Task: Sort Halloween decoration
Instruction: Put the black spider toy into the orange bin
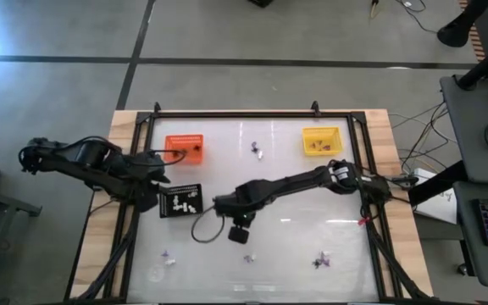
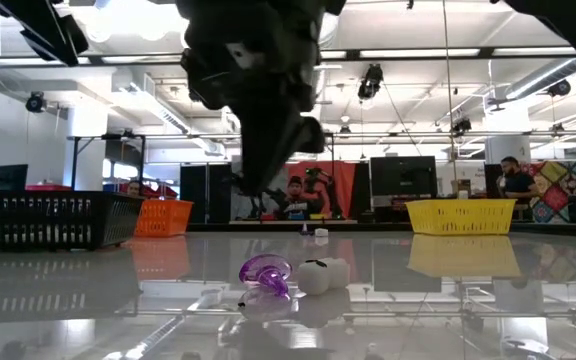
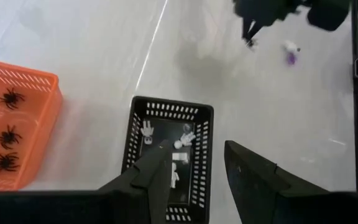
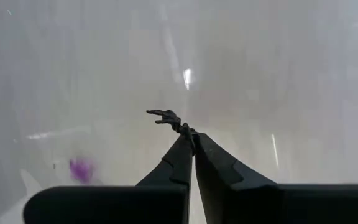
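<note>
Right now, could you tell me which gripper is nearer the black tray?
Left. The left gripper hovers right by the black tray; the right gripper is off to its side, holding a small black trinket.

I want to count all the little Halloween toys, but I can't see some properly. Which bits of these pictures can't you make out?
- High view: trinkets in the yellow tray are too small to name.
- Low view: the black tray wall hides its contents.
- Right wrist view: the right pincer is shut on a dark trinket; its shape is unclear.
- Right wrist view: the purple trinket is blurred.
</note>
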